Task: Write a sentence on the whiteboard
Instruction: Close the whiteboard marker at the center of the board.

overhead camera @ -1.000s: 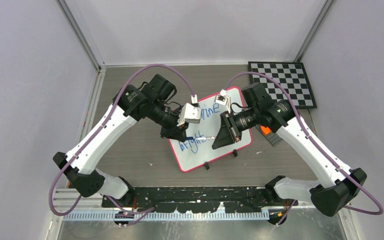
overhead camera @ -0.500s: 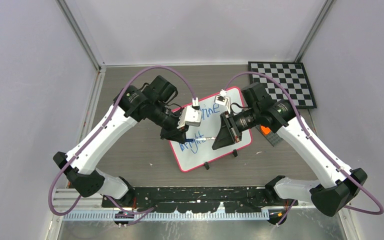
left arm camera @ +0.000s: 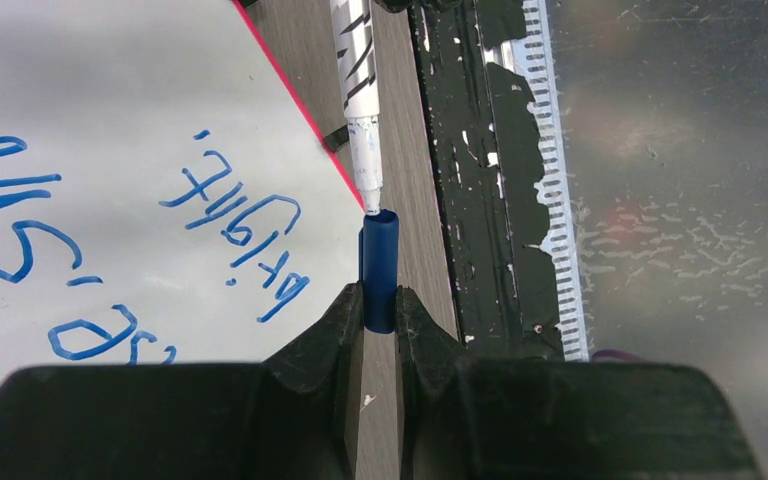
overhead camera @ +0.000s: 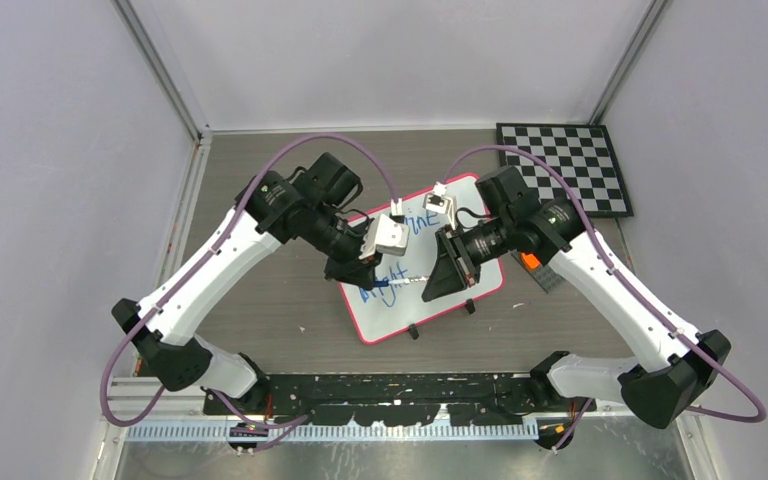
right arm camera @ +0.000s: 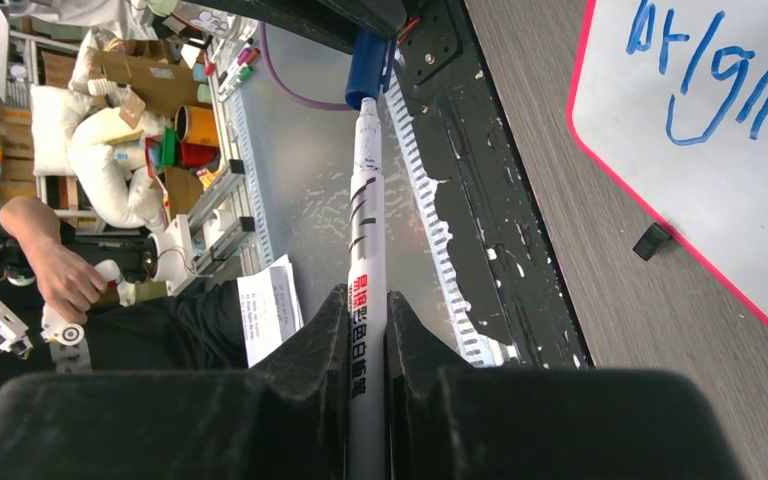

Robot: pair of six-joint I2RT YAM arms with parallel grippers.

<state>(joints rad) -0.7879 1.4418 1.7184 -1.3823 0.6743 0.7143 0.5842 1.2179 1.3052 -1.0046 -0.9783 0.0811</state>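
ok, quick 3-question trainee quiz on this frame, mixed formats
1. True or false: the left gripper is shut on the blue cap.
2. The tip of the marker is: A) at the cap's mouth, B) well clear of the cap, C) hidden from every view.
3. Which gripper holds the marker's barrel?
Key: 1 true; 2 A; 3 the right gripper.
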